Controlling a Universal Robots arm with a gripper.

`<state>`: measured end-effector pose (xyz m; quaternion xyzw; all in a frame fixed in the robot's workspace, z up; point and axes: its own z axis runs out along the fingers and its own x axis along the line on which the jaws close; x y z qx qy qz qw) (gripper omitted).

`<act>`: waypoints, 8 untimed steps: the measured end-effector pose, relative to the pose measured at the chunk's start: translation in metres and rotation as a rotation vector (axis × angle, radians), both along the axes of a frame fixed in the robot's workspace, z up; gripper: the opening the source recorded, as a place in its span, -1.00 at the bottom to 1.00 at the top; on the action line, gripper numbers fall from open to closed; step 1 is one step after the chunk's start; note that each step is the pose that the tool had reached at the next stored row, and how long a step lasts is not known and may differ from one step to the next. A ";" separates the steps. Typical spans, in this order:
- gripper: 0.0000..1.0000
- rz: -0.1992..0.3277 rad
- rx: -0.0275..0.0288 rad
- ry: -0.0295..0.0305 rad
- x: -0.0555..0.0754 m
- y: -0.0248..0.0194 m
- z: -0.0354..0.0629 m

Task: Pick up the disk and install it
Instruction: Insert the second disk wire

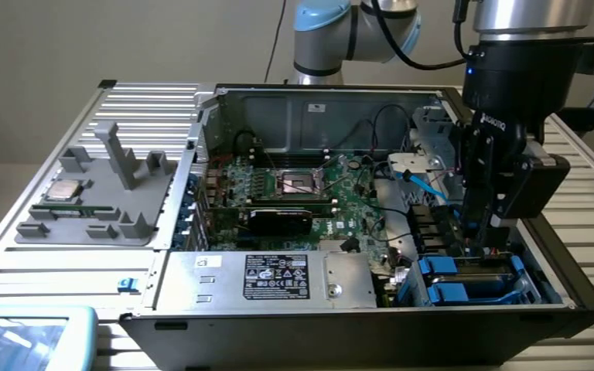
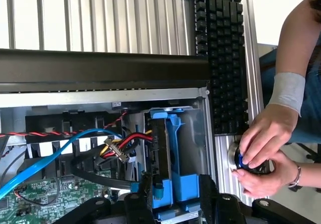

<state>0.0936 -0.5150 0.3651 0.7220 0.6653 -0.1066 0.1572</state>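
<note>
- We see the pincer (image 1: 475, 232) lowered into the drive bay at the exterior view's right of the open case (image 1: 276, 325); in the wrist view its two black fingers (image 2: 143, 194) stand apart on either side of blue carrier plastic.
- We cannot tell whether the fingers press on that plastic or merely flank it (the contact itself is hidden).
- The disk (image 2: 173, 153) sits on edge in the bay, its blue rails showing between the fingers; its label face is hidden from us.
- Just beside it run red, yellow and blue cables (image 2: 100, 141) to a connector.
- The motherboard (image 1: 297, 189) fills the case's middle, with the power supply (image 1: 266, 278) near the front.
- On the worktop (image 1: 586, 232) beyond the case lies a keyboard (image 2: 220, 58); a person's hands (image 2: 263, 156) hold a small round object.
</note>
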 end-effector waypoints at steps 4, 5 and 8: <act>-0.06 0.000 0.0275 -0.0083 0.000 0.0000 -0.0002; -0.21 0.000 0.0364 -0.0099 0.000 -0.0002 -0.0001; -0.21 0.000 0.0566 -0.0146 -0.002 -0.0005 -0.0002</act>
